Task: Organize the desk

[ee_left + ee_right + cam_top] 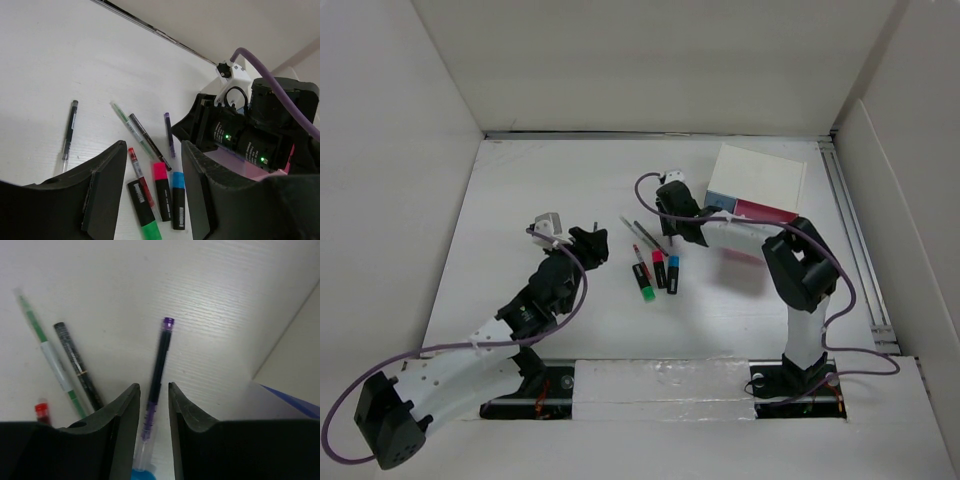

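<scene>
desk [520, 200], purple pen [161, 350] along right gripper [154, 386]

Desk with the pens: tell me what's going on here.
Two robot arms work over a white desk. The right fingers straddle a purple pen that lies near a small drawer box; they are not clearly clamped on it. The left fingers hang open near three markers and other loose pens, holding nothing.

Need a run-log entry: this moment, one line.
left gripper: open, empty | right gripper: open, astride purple pen | desk: highlighters loose
</scene>
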Controlling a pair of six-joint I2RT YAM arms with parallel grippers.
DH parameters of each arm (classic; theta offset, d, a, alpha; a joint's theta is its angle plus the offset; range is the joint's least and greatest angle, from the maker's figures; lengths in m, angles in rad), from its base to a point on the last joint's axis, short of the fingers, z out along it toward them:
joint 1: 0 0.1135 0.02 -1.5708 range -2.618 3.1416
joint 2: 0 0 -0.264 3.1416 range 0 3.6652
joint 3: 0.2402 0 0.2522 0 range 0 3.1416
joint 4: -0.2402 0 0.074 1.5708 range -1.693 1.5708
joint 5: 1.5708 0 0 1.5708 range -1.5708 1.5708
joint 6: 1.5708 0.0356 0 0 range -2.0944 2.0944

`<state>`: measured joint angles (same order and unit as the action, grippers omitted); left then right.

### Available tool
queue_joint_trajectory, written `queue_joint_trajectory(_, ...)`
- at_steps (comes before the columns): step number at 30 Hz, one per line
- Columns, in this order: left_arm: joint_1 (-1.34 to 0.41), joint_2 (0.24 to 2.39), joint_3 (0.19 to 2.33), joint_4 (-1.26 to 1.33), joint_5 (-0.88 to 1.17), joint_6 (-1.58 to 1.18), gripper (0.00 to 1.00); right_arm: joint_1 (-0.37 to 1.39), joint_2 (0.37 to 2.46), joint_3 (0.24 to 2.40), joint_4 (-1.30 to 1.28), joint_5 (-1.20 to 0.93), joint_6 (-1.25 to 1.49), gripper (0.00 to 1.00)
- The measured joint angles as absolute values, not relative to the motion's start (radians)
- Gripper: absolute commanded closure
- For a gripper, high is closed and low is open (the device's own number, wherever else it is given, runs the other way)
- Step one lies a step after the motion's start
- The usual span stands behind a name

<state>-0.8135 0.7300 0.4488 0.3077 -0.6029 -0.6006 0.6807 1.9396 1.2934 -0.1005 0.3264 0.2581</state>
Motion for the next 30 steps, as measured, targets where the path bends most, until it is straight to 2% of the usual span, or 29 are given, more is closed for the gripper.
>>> queue_joint_trajectory(8, -0.813, 0.698, 0.449, 0.329, -0.561, -0.6, 0.56, 0.649, 1.942, 1.293, -0.148, 0.331, 0.257, 0.71)
queue_joint_trajectory(18, -0.813, 0.722, 0.449, 0.347, -0.514, -0.6, 0.56, 0.649, 2.005, 1.308, -0.149, 0.296, 0.257, 0.7)
queue_joint_trajectory(20, -0.814, 0.723, 0.449, 0.348, -0.507, -0.6, 0.56, 0.649, 2.014, 1.317, -0.149, 0.295, 0.257, 0.76)
queue_joint_trajectory(21, -0.814, 0.723, 0.449, 0.348, -0.505, -0.6, 0.56, 0.649, 2.018, 1.322, -0.149, 0.294, 0.257, 0.83)
queue_joint_trajectory(24, -0.813, 0.722, 0.449, 0.349, -0.502, -0.6, 0.56, 0.649, 2.023, 1.331, -0.149, 0.295, 0.257, 0.96)
queue_joint_trajectory(30, -0.813, 0.722, 0.449, 0.352, -0.498, -0.599, 0.55, 0.655, 2.022, 1.356, -0.155, 0.308, 0.23, 0.96)
